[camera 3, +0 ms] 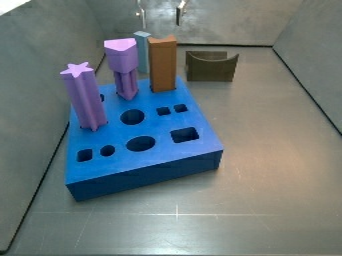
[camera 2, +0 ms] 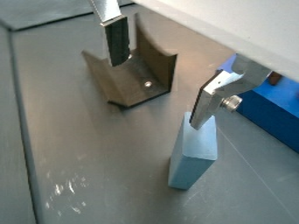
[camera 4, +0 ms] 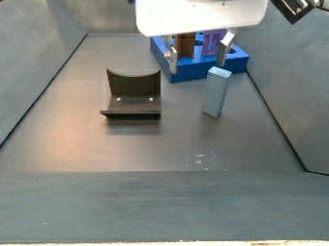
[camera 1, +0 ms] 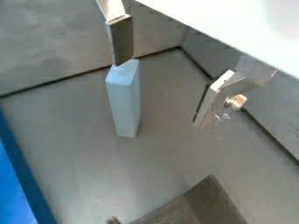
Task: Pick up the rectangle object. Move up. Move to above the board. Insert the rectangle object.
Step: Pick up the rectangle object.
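The rectangle object is a tall slim grey-blue peg (camera 1: 124,101) that stands upright on the grey floor by itself; it also shows in the other wrist view (camera 2: 195,153) and in a side view (camera 4: 217,91). In the other side view it is mostly hidden behind other pegs (camera 3: 142,45). My gripper (camera 1: 170,74) hangs open and empty above it, and also shows in a side view (camera 4: 197,53). One of the fingers (camera 1: 121,39) is right over the peg's top; the peg is not between the jaws. The board (camera 3: 120,175) is a thick blue block with holes, a short way off.
On the board stand a purple star peg (camera 3: 83,95), a second purple peg (camera 3: 123,65) and an orange-brown peg (camera 3: 162,62). The dark fixture (camera 4: 131,94) stands on the floor beside the peg. Grey walls enclose the floor.
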Controlling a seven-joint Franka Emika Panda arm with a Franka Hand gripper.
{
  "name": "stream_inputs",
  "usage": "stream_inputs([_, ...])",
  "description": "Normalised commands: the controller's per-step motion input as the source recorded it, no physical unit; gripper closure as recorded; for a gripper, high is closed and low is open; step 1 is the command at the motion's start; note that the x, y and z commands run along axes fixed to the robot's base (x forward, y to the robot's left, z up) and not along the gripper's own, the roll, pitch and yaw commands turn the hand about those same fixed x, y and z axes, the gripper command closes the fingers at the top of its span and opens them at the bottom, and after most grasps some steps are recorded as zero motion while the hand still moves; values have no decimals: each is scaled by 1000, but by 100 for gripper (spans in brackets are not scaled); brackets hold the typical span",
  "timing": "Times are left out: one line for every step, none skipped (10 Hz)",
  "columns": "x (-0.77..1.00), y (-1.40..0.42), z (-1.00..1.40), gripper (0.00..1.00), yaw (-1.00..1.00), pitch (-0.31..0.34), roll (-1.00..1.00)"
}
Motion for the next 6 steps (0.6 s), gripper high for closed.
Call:
stream_inputs([0, 0, 0, 0, 177, 0, 0])
stream_inputs([0, 9, 0, 0, 0, 0, -11])
stream_inputs([-186, -37, 0, 0, 0, -60, 0])
stream_inputs([-634, -391, 0, 0, -211, -171, 257])
stream_inputs([-154, -97, 0, 0, -69, -111, 71])
stream_inputs([0, 0, -23, 0, 0, 0, 0])
